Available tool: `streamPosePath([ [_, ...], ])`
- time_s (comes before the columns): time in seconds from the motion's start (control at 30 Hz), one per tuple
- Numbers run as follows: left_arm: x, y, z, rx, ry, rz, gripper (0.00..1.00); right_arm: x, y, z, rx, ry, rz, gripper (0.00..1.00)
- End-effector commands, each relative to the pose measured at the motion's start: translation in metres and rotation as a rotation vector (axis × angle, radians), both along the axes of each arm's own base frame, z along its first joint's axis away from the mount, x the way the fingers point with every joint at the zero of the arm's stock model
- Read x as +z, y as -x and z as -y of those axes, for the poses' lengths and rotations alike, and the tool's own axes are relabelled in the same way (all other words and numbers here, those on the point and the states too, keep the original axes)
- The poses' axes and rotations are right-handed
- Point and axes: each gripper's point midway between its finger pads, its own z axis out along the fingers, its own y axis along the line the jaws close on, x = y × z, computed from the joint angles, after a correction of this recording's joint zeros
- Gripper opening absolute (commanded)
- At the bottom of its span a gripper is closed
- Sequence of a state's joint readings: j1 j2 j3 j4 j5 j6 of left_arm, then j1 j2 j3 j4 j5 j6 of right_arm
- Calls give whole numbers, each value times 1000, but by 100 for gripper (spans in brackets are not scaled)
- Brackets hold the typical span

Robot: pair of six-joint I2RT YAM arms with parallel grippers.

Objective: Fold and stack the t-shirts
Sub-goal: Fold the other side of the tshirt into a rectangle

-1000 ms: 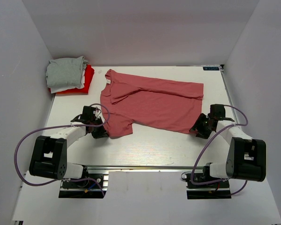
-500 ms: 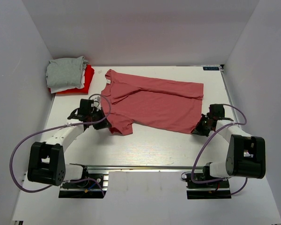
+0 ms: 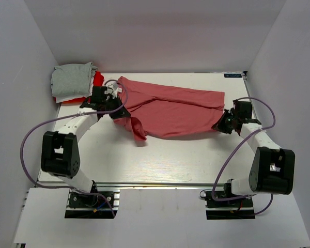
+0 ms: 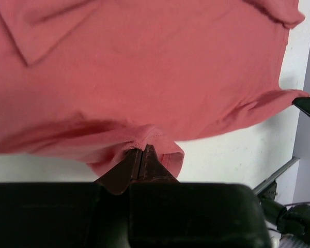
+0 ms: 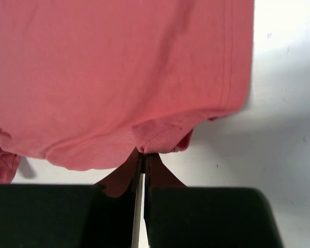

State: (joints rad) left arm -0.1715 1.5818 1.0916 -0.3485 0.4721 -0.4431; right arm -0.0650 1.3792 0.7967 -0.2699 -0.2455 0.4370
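This looks like a robotics lab test cell. A white table (image 3: 170, 160) is boxed in by plain white walls (image 3: 160, 31). The left arm (image 3: 59, 155) and right arm (image 3: 271, 170) are bolted to a metal rail (image 3: 160, 184) at its near edge, trailing loose purple cables (image 3: 24, 150). A small dark plate (image 3: 232, 75) in the far corner may be a display.

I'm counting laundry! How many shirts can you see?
4: pink t-shirt spread mid-table; grey t-shirt, white t-shirt, red t-shirt stacked far left. More may hide inside.
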Motion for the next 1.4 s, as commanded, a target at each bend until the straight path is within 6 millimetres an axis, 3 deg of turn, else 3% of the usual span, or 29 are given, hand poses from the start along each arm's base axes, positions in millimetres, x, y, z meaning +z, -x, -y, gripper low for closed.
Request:
streamPosePath([
  [0.0,28,-28,3,7,21,85,0,16,-27,3,-5,7,74,0],
  [0.07,21,-41,-2,38,10,69,0,24,-38,4,-10,7,106,0],
  [0.13,28,-55,0,33,8,93,0,26,-48,5,-16,4,122,0],
  [0.17,20,-58,0,32,4,71,0,31,-53,3,-7,-3,137,0],
  [0.37,33,-92,3,46,0,119,0,30,-72,6,-11,9,129,0],
  [0.4,44,-99,2,56,-2,149,0,30,-75,7,-13,9,131,0],
  [0.47,36,-107,1,56,-17,144,0,30,-79,8,-12,14,133,0],
  [0.5,43,-114,2,57,-14,164,0,30,-82,9,-14,21,139,0],
  [0.63,40,-133,-4,70,-50,157,0,30,-89,13,-20,40,141,0],
  [0.67,50,-144,-10,93,-57,185,0,28,-92,14,-19,43,135,0],
  [0.73,45,-152,-16,103,-72,181,0,34,-98,15,-23,47,154,0],
  [0.77,54,-159,-15,104,-68,203,0,33,-102,16,-23,51,152,0],
  [0.83,48,-168,-19,113,-69,199,0,30,-106,17,-27,45,142,0],
  [0.87,56,-175,-17,105,-57,225,0,34,-113,15,-18,36,153,0],
  [0.93,63,-183,-11,86,-37,241,0,31,-117,13,-7,29,147,0],
  [0.97,53,-188,-11,85,-39,228,0,39,-123,13,-6,29,165,0],
  [1.03,53,-192,-9,77,-31,231,0,38,-130,17,-22,35,166,0],
  [1.37,44,-213,-20,133,-27,244,0,35,-148,30,-43,58,156,0],
])
